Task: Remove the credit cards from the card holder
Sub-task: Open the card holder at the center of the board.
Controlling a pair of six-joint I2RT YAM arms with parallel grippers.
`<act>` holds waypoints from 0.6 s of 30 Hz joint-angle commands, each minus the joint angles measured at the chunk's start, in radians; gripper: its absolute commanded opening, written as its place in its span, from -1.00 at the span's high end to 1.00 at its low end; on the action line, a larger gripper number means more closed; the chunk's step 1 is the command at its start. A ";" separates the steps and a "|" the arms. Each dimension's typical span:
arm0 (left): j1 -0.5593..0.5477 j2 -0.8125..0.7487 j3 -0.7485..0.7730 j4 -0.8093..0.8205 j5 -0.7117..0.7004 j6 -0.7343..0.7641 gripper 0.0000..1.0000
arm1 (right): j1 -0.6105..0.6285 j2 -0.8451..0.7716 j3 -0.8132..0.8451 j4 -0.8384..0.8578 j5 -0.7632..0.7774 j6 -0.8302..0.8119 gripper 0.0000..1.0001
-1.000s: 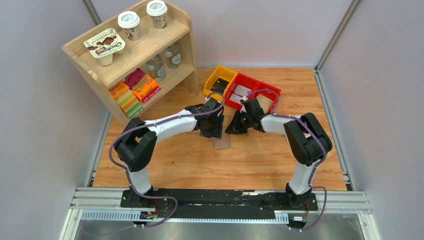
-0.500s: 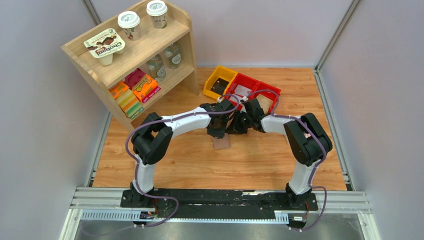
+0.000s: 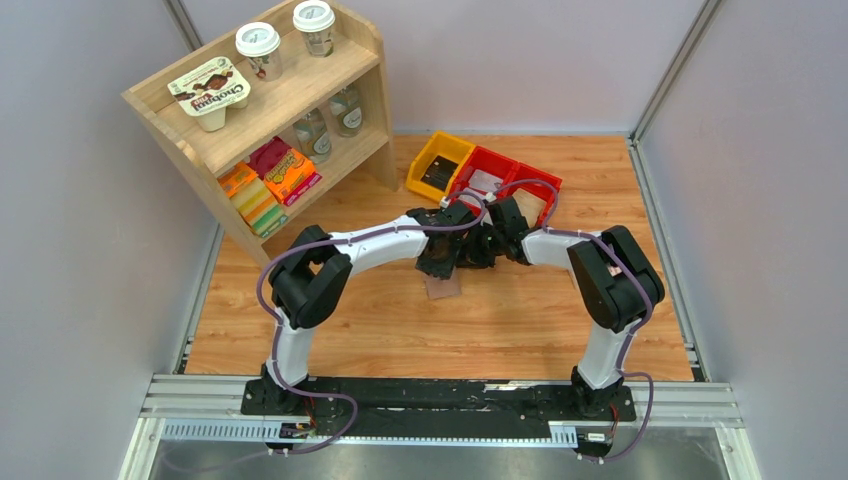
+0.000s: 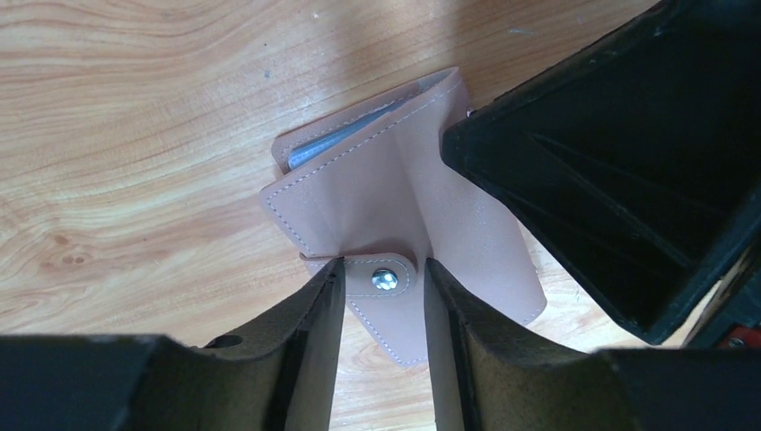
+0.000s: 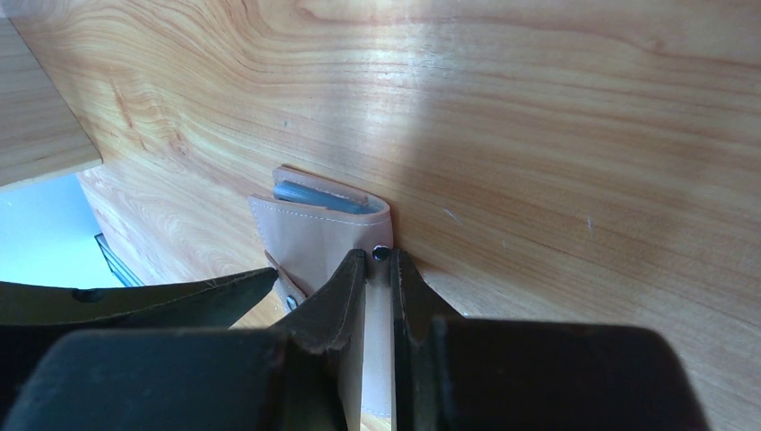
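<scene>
Card holder (image 4: 386, 193), tan w/ stitched edges, lies on bench (image 4: 135, 135) mid-scene, betw. the two arms. R claw (image 5: 378, 260) pressed together, pinching one flap of the holder. L claw (image 4: 383, 267) spread, fingers either side of snap strap (image 4: 363, 275). Blue-grey credit card (image 4: 336, 144) edge shows in pocket on holder's far side.

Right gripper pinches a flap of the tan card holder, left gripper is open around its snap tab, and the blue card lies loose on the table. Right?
Not quite: the blue card is tucked inside the card holder, only an edge showing, as the left wrist view shows. The right gripper pinch and open left gripper are correct.
</scene>
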 commanded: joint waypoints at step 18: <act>0.000 -0.157 -0.103 0.036 -0.015 0.005 1.00 | 0.017 0.072 -0.013 -0.095 0.071 -0.032 0.96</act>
